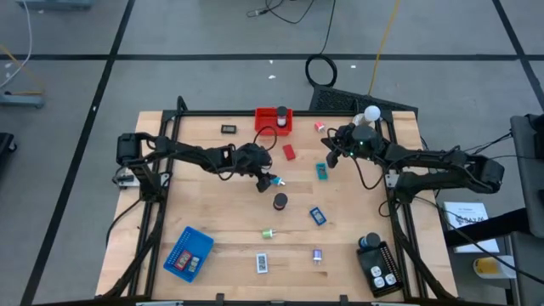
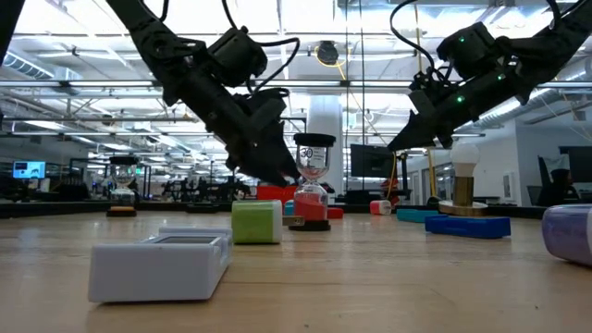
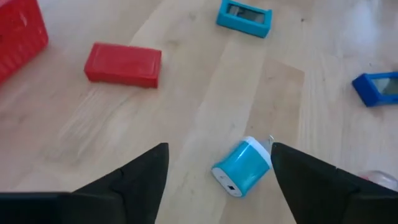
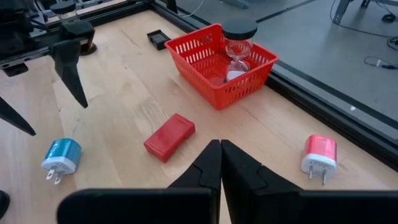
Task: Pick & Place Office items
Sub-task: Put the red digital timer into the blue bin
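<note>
a pale wooden table [image 1: 212, 212] framed by black rails is seen on a grey floor crossed with dark lines; in the low view a bright hall with ceiling lights lies behind it. the office items are scattered over the middle and near half of the boards. a blue-and-white charger [image 3: 242, 167] lies on its side just below the left gripper [image 3: 217, 171], whose fingers [image 3: 140, 174] are spread wide to either side of it without touching. a red block [image 3: 123, 64] lies near it, toward the red basket [image 4: 211, 62] at the far edge, in which an hourglass [image 4: 238, 46] stands. a teal block [image 1: 322, 172] and a blue block [image 1: 317, 215] lie further to the right, a black cylinder [image 1: 280, 201] just near of the charger. a green piece [image 1: 268, 232], a purple piece [image 1: 317, 254] and a white-labelled rectangle [image 1: 262, 263] lie toward the near edge. a blue tray [image 1: 189, 253] is set at the near left, a black tray [image 1: 380, 268] at the near right. the right gripper [image 4: 221, 163] is held above the far right of the table, fingers pressed together on nothing, with a red-and-white charger [image 4: 319, 155] close by. bare wood is left open along the left side.
</note>
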{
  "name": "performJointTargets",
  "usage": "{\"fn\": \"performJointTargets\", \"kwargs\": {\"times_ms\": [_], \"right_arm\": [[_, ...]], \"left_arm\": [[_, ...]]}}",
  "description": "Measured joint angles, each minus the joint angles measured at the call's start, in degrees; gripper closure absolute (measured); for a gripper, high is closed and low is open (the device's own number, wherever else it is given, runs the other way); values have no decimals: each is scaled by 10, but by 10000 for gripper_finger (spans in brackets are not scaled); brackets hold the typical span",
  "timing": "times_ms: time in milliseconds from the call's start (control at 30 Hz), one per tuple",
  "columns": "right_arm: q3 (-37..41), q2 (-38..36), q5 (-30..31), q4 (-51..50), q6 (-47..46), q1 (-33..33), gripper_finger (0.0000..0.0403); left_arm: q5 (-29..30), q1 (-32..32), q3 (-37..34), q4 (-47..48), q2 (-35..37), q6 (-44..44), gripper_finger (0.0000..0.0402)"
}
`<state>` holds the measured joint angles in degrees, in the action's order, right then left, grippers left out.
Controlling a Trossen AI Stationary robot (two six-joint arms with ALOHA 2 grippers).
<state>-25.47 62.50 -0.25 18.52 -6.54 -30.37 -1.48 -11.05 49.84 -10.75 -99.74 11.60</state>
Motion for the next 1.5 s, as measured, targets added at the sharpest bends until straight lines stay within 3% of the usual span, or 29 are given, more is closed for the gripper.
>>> {"fn": "performJointTargets", "kwargs": {"times_ms": [133, 367, 500, 633, 800, 933, 1167, 1300, 1500], "right_arm": [[0, 0, 0, 1, -2, 0, 403], [0, 40, -1, 81, -23, 12, 394], [0, 63, 0, 91, -27, 8, 392], [0, 77, 0, 101, -47, 4, 392], [-1, 88, 0, 82, -68, 4, 392], [0, 90, 5, 32, -106, 19, 380], [-15, 126, 82, 35, -177, 98, 312], [-51, 203, 137, 40, -206, 136, 262], [-150, 320, 170, 46, -210, 153, 173]], "left_arm": [[2, -11, 0, -6, 0, -12, 112], [59, -33, 0, -75, 0, 72, 127], [93, -37, 13, -72, 0, 136, 120], [106, -37, 11, -71, 0, 142, 128], [133, -29, -19, -99, 0, 147, 193], [134, -21, -71, -231, 0, 116, 275], [76, -37, -177, -466, 0, 74, 390], [60, -46, -224, -545, 0, 58, 387], [78, -51, -249, -564, 0, 49, 382]]}}
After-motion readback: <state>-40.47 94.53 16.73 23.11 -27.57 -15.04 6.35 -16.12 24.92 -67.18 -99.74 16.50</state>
